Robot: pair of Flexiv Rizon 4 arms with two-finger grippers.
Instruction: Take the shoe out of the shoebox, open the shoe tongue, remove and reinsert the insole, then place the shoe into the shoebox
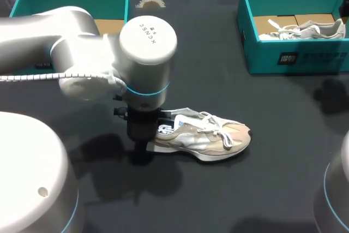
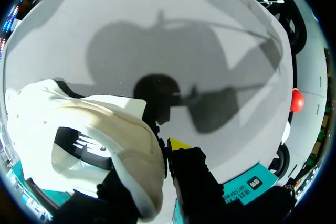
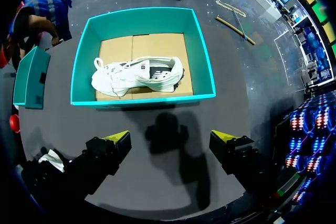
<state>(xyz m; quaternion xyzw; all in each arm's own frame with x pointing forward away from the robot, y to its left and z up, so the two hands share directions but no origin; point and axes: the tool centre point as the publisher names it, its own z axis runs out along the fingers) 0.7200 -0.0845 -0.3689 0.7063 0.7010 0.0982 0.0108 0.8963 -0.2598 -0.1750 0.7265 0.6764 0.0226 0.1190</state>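
Presently the shoe (image 1: 207, 137), at lower middle of the frame on the bench (image 1: 245, 189), is clamped at its heel by the left claw (image 1: 142, 144); the right claw (image 3: 170, 137) is held apart.

My left arm (image 1: 82, 53) fills the head view's upper left: smooth white rounded links, a flat round cap with small grey lettering, a thin cyan ring beneath it, then a black wrist block. A ribbed white cable runs along its side. My right arm (image 1: 338, 189) shows white with a cyan ring at lower right. My left gripper (image 2: 165, 156) and right gripper (image 3: 170, 142) have black blocky fingers with yellow wedge tips.
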